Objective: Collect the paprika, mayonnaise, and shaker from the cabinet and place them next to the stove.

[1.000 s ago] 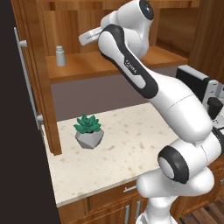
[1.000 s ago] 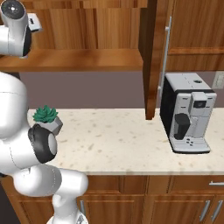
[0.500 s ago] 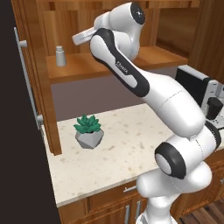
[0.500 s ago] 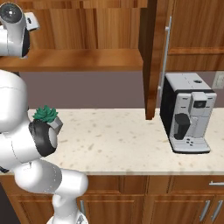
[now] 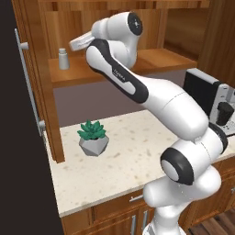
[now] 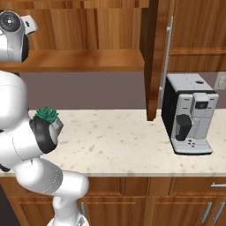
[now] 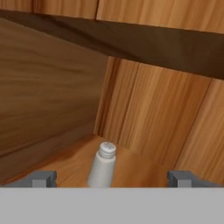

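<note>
Gaping fully, the empty hand (image 7: 112, 177) frames the shaker (image 7: 103, 164) on the cabinet (image 7: 140, 127) shelf, untouched.

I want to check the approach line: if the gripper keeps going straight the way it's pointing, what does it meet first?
Probably the small pale grey shaker standing upright on the brown wooden cabinet's shelf. It sits between the open gripper's fingertips, slightly off-centre, with the cabinet's back wall behind it. Depth is unclear.

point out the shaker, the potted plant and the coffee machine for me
shaker (image 7: 102, 167): hand view, middle of its pale body, below the rounded cap.
potted plant (image 5: 93, 145): left base view, front face of its grey faceted pot.
coffee machine (image 6: 190, 115): right base view, centre of its front panel.
</note>
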Tool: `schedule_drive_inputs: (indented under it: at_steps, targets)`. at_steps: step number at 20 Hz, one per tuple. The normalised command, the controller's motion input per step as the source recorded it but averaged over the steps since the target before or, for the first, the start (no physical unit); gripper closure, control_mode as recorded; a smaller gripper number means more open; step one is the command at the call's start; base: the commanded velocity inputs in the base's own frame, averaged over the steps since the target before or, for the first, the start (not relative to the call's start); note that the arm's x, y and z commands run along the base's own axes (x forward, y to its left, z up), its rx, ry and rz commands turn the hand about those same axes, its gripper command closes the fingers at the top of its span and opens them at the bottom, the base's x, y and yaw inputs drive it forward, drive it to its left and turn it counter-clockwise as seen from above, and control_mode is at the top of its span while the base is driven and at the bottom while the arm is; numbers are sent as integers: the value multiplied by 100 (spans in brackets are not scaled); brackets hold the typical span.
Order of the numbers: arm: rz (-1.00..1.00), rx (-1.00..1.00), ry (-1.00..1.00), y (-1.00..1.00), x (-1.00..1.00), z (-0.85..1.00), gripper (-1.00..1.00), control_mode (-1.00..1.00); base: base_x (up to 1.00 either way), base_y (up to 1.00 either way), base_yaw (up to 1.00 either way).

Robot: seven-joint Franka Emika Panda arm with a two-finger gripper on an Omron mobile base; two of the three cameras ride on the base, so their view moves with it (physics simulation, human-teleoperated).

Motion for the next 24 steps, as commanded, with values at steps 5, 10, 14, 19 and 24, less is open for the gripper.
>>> schedule_drive_inputs:
  at_steps: [5, 10, 14, 19, 24]
  targets:
    - [0, 0, -3, 23, 9, -14, -100, -100, 0, 0, 0]
    - [0, 3, 0, 17, 8, -5, -100, -100, 0, 0, 0]
    - [2, 6, 1, 9, 10, 0, -100, -100, 0, 0, 0]
    - [1, 8, 2, 1, 4, -2, -100, -100, 0, 0, 0]
    - [0, 3, 3, 0, 1, -14, -100, -100, 0, 0, 0]
